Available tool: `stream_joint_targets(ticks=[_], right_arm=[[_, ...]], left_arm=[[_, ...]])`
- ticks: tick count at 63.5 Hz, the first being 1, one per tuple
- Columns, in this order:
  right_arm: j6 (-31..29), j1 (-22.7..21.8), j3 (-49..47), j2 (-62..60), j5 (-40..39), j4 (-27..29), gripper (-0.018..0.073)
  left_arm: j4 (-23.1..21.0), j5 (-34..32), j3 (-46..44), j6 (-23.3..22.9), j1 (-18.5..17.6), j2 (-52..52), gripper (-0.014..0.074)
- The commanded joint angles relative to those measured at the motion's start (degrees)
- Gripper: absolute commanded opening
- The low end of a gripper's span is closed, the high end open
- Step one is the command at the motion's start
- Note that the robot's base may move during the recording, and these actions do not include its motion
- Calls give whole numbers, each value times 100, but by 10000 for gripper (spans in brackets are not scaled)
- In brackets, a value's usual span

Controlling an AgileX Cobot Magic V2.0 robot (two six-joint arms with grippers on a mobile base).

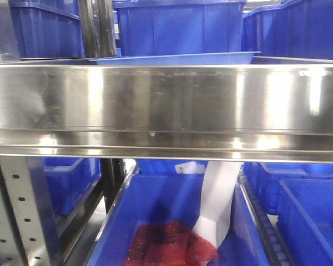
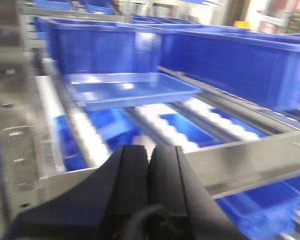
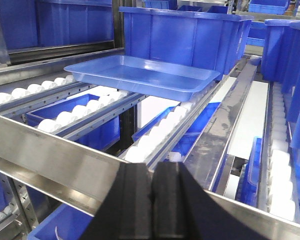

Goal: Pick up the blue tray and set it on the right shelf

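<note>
Because the blue tray [image 3: 142, 75] lies flat on the white rollers [image 3: 155, 137] behind the steel front rail [image 1: 166, 105], it sits free of either arm; the left gripper [image 2: 149, 165] and right gripper [image 3: 152, 182] both hover short of the rail, jaws pressed together, holding nothing.

Deep blue bins [image 1: 180, 27], red mesh [image 1: 169, 244], white rollers [image 3: 75, 112]

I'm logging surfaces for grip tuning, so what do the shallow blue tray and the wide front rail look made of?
The blue tray looks like glossy moulded plastic: soft highlights in its floor, rounded corners, a rolled rim. The front rail looks like brushed stainless steel, judging by streaky reflections and faint scuffs. The white rollers under the tray are probably plastic, though that is less sure.
</note>
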Motion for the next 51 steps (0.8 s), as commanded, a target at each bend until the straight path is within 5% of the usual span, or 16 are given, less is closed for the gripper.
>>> stream_joint_targets(ticks=[1, 10, 26, 37, 51], right_arm=[[-52, 2, -160, 60, -554, -100, 55], [-52, 2, -160, 60, -554, -100, 55], [-52, 2, -160, 60, -554, -100, 55], [-52, 2, -160, 60, -532, -100, 55], [-52, 2, -160, 60, -532, -100, 55]], left_arm=[[-77, -473, -94, 19, 440, -11, -48], [-77, -723, 598, 29, 1433, -422, -48], [-329, -1784, 2408, 78, 2670, -1186, -48], [-522, -3387, 3428, 468, 2986, -1177, -48], [-522, -2962, 3384, 471, 2998, -1189, -48]])
